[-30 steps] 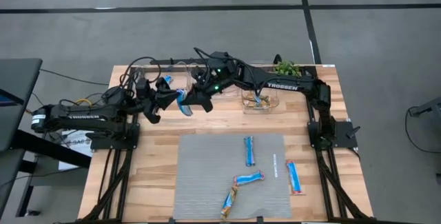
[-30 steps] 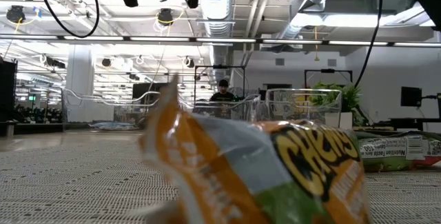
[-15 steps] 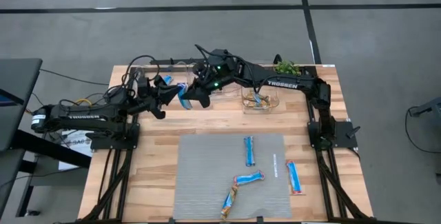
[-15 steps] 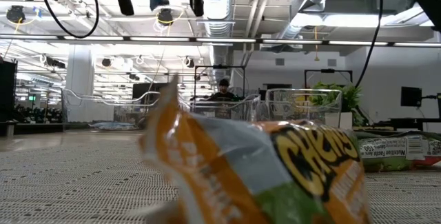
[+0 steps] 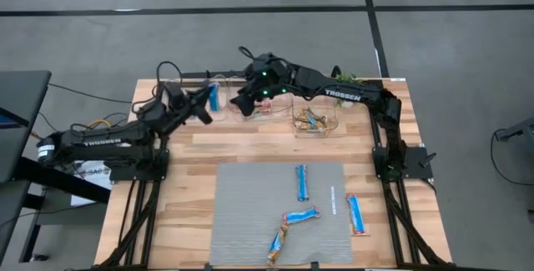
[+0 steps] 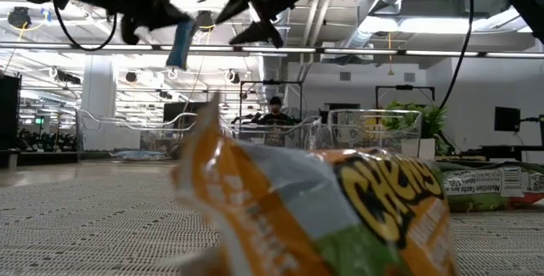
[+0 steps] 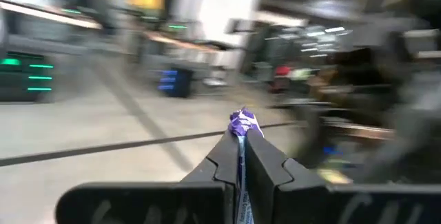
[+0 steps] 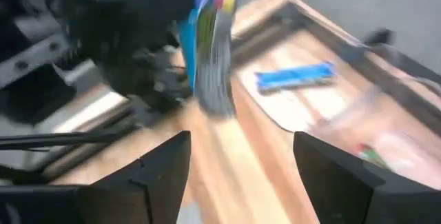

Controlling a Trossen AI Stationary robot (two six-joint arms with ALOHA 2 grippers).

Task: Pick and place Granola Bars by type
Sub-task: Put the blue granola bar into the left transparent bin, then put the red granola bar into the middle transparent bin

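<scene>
Bars wrapped in foil lie scattered over the grey woven mat [image 5: 250, 213] on the pale wooden table [image 5: 188, 150]: a bright blue bar [image 5: 301, 183] lies near the mat's middle, a bent blue-and-orange bar [image 5: 301, 216] lies below it, an orange-brown bar [image 5: 277, 243] sits at the mat's near edge and fills the low view [image 6: 323, 208] as a blurred orange wrapper, and another blue bar with red ends [image 5: 356, 214] rests on the bare wood just beside the mat's right edge. At the far side of the table stand clear plastic bins; one clear bin [image 5: 314, 121] holds multicoloured bars. The left gripper [image 5: 205, 104] is raised above the far left part of the table with its fingers clenched on a blue wrapped bar [image 5: 214, 97], which hangs upright from the fingertips in the low view [image 6: 180, 42] and shows pinched edge-on between the dark fingers [image 7: 224, 160] in the left wrist view. The right gripper [image 5: 244, 104] hovers just beside it, fingers spread wide and released, apart from that bar; its wrist view shows the bar [image 8: 207, 45] ahead of the parted fingers [image 8: 165, 165], with another blue bar [image 8: 296, 76] lying flat on a clear tray [image 8: 289, 114] beyond.
</scene>
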